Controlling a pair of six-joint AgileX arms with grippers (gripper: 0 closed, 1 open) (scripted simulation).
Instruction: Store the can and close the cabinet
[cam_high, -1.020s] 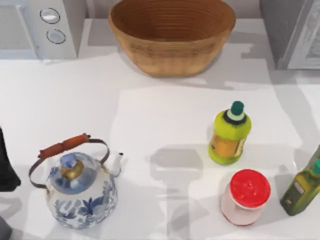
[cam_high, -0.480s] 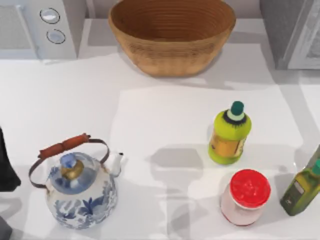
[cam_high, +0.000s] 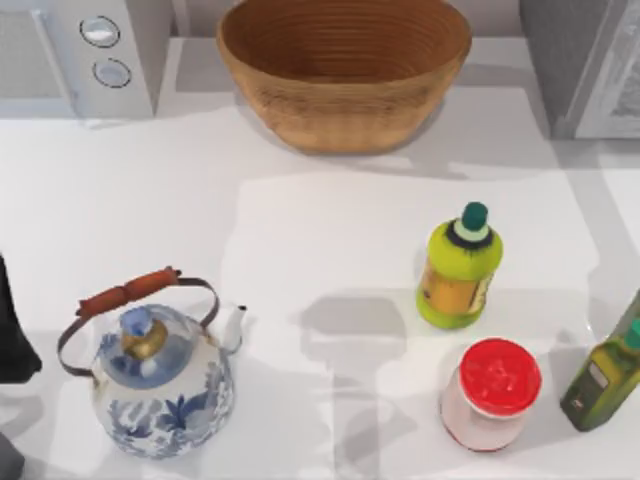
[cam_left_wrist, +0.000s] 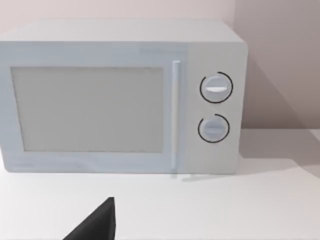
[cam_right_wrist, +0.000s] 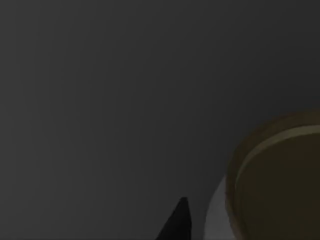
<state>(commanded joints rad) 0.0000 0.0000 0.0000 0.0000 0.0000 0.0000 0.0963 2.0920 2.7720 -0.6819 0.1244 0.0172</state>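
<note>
Left gripper (cam_left_wrist: 100, 222) hung at the table's (cam_high: 300, 230) left edge facing the microwave (cam_left_wrist: 120, 100); how wide it stood could not be told. Right wrist view was dark. The cabinet (cam_high: 590, 65) stood far right; the can's place could not be told.

- The top camera hangs over the desk (cam_high: 300, 250) and looks down, slightly tilted toward the back, taking in the basket (cam_high: 345, 70) and the microwave (cam_high: 85, 55) at the back left corner.
- The left wrist camera sits low near the desk surface, facing the microwave (cam_left_wrist: 120, 97) front square on and fairly close; that microwave is what it shares with the top view.
- The right wrist view is dark; perhaps it is inside something.
</note>
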